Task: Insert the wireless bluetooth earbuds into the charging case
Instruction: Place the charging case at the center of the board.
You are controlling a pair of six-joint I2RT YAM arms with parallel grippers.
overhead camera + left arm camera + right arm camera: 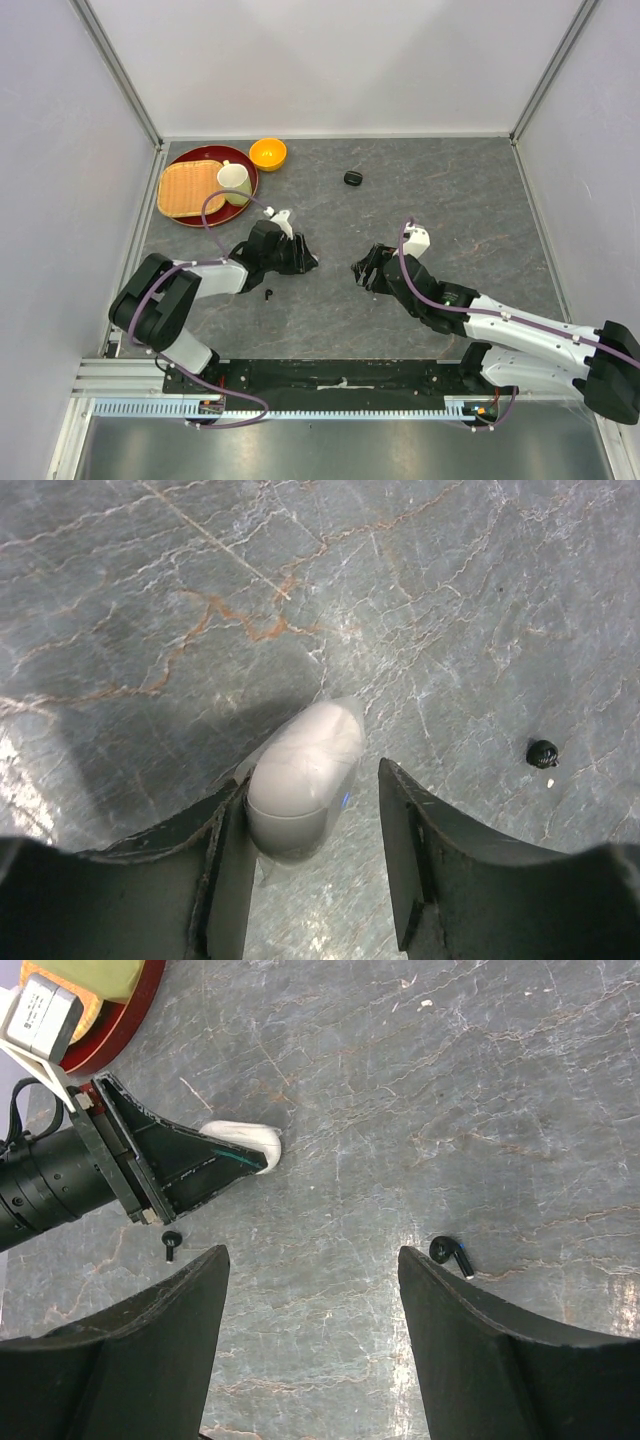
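While the left arm lies low, one black earbud (268, 294) sits on the table (470, 200) beside it. Left gripper (310, 780): jaws partly parted round white case (248, 1142), which touches one finger only. Right gripper (312, 1252): jaws wide, holding nothing; second black earbud (450, 1253) just ahead. Black case (353, 178) farther back.

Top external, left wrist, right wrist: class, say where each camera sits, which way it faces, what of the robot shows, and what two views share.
Top external: above and behind, looking down on the table; both arms show.
Left wrist: on the left arm, looking past the left pincer at a white case.
Right wrist: on the right arm, looking past the right pincer at the left pincer.
Shared: both wrist views show the white case.
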